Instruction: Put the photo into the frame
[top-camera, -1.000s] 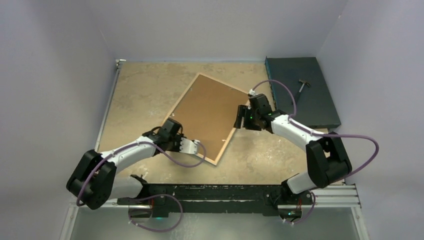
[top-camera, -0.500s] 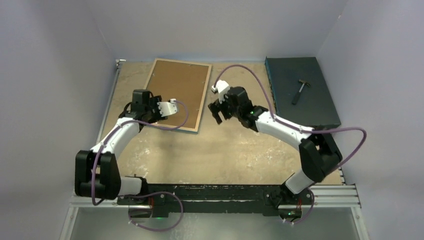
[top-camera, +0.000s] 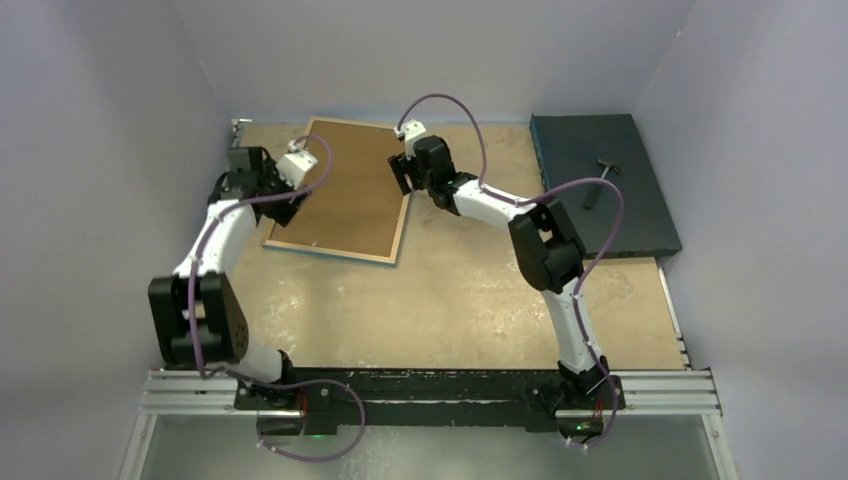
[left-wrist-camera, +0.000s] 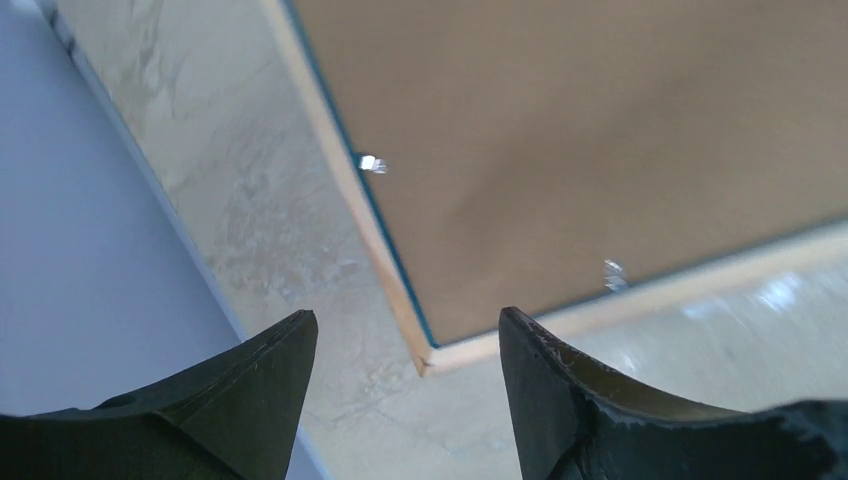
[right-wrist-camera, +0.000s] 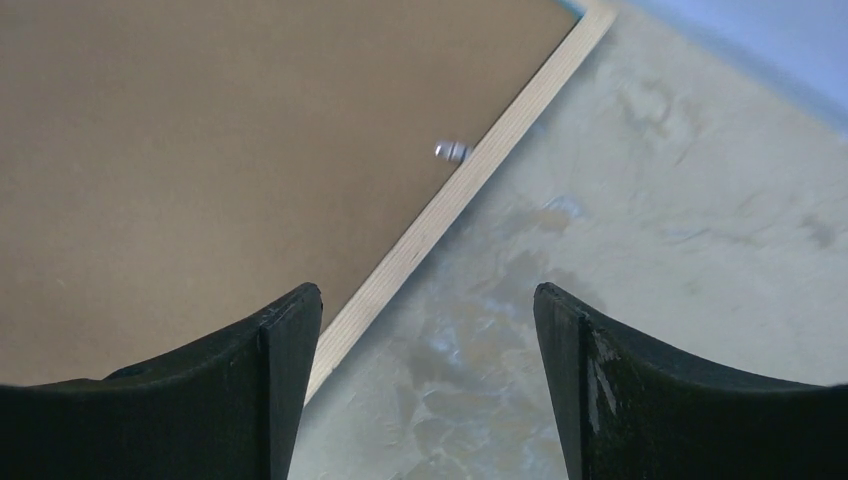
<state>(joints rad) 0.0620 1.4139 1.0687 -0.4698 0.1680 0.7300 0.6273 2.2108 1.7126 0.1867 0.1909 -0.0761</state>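
The frame (top-camera: 345, 190) lies back-up at the far left of the table, its pale wood edge (left-wrist-camera: 385, 270) around a plain brown backing board (left-wrist-camera: 600, 130). Small metal tabs (left-wrist-camera: 372, 163) stick out at the board's rim. My left gripper (top-camera: 285, 205) hovers over the frame's left side, open, with a frame corner showing between its fingers (left-wrist-camera: 405, 325). Over the frame's right edge (right-wrist-camera: 470, 180), my right gripper (top-camera: 403, 178) is also open and holds nothing (right-wrist-camera: 428, 300). The photo is hidden.
A dark teal slab (top-camera: 620, 215) with a small hammer (top-camera: 600, 178) on it sits at the far right. The left wall (left-wrist-camera: 90, 250) runs close beside the frame. The arms' mounting rail (top-camera: 430, 385) spans the near edge.
The frame has gone from a tilted spot mid-table to the far left. Both arms followed it away from me. My left gripper's jaws have spread apart.
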